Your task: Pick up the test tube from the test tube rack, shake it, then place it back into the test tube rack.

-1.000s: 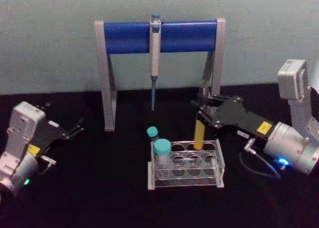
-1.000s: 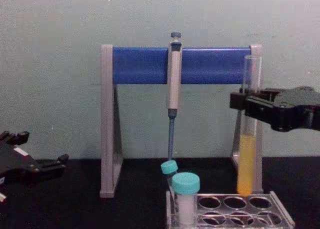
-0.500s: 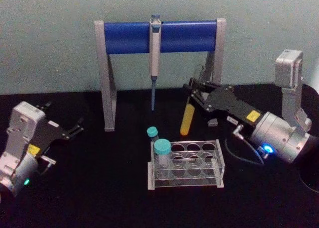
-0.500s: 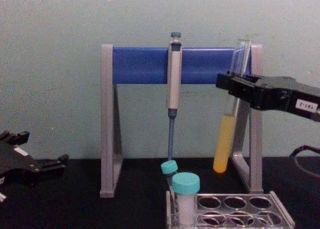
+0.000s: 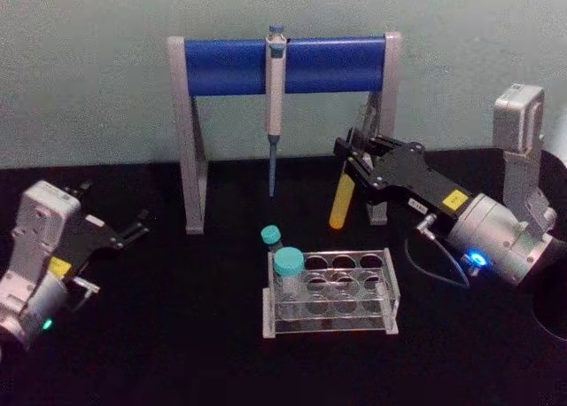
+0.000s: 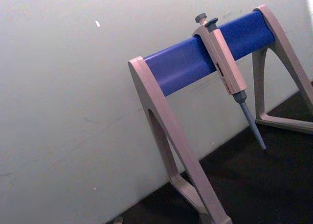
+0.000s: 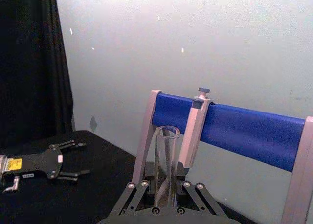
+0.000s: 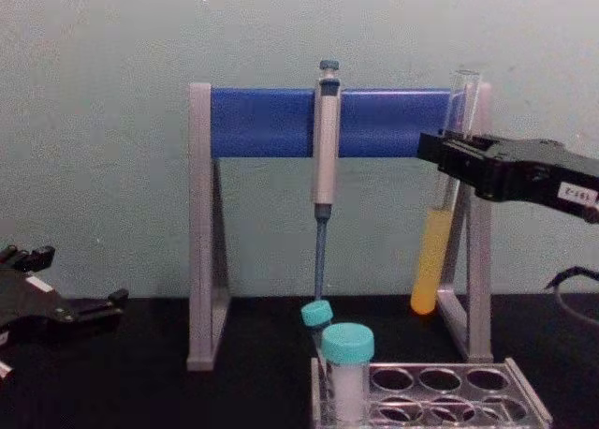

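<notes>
Evidently, the tall glass test tube of yellow liquid, clenched in the right hand and hanging below it, has been tipped off upright, behind the clear plastic rack: shaking judged underway.

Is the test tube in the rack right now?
No, the right pincer holds the test tube up, clear of the rack.

A black counter carries everything and runs back to a pale wall. A tall stand with grey A-shaped legs and a blue crossbar rests its feet on the counter near that wall. A low clear plastic test tube rack with rows of round holes sits flat in front of it, nearer the robot, apart from both feet and closer to the right leg.
</notes>
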Robot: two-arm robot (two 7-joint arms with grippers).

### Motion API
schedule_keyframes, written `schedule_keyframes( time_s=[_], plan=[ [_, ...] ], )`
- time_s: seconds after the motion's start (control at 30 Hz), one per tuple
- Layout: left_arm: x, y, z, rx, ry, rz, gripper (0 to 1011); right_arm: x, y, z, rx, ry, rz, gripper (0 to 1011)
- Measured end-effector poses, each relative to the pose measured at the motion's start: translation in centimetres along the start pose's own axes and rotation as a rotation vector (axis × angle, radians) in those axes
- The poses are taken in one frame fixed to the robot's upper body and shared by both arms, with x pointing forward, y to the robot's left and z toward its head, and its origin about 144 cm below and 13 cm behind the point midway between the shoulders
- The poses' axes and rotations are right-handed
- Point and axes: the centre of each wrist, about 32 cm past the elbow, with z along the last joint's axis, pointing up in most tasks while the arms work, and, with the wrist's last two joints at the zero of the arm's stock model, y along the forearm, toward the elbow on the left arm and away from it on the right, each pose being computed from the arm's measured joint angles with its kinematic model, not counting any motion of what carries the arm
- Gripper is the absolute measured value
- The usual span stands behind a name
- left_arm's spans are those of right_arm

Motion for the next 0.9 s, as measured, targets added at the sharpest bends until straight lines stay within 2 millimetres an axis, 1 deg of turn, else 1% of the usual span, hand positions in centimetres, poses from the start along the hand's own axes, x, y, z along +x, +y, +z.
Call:
schedule_keyframes(
  time_s=[0.9],
  plan=[
    [0.0,0.0,0.0,0.0,0.0,0.0,1001,0.03,-0.26,-0.08,-0.011,0.004,0.008,225]
  ],
)
